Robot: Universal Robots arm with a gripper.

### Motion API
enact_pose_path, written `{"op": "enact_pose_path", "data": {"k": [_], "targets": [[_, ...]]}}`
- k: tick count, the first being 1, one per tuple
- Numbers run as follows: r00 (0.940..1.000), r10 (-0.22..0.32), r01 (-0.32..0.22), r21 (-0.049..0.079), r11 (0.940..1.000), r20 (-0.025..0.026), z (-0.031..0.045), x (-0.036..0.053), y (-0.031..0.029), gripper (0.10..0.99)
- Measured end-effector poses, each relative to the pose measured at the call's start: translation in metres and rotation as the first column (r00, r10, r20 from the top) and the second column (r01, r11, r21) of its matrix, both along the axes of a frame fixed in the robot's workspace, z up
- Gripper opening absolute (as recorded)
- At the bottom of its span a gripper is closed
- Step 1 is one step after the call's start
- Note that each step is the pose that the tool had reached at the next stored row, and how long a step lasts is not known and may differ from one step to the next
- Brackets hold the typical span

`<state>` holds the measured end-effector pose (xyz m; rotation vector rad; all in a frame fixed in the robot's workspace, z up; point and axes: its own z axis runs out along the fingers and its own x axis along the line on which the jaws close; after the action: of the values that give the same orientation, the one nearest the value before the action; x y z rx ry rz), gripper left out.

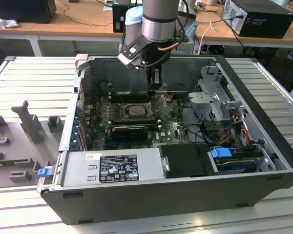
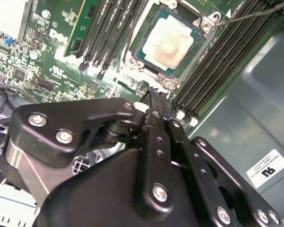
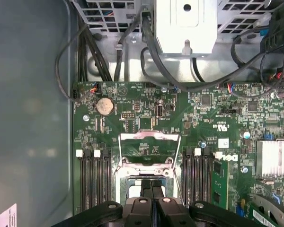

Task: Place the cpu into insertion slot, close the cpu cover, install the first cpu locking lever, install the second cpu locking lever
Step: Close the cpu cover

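One step looks done: in the second wrist view the cpu (image 2: 169, 41) lies flat and square inside the insertion slot (image 2: 166, 81), pale face up, memory slots (image 2: 222, 61) flanking it. In the exterior view that slot (image 1: 136, 110) sits at about ten o'clock from the middle of the open computer case (image 1: 151, 195) on the slatted bench (image 1: 19, 78), and the pincer (image 1: 155, 83) hangs at its one o'clock, low inside the case. The pincer (image 3: 151, 187) is clenched, fingers pressed together with nothing visible between them, tips just beside the socket's edge. The cpu cover (image 3: 149, 136) stands raised, its silvery frame upright over the board in the first wrist view, so closing the cover reads as the step in hand. That calls for a soft, steady push on the frame's raised edge, swinging it down over the chip without nudging the chip, and steering clear of the thin lever rod (image 2: 255, 14) beside the socket.
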<state>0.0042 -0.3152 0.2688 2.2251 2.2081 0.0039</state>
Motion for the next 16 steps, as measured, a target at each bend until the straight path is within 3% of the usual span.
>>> {"op": "enact_pose_path", "data": {"k": [16], "targets": [[1.0, 0.0, 0.0, 0.0, 1.0, 0.0, 0.0, 0.0123, 0.0, 0.106]]}}
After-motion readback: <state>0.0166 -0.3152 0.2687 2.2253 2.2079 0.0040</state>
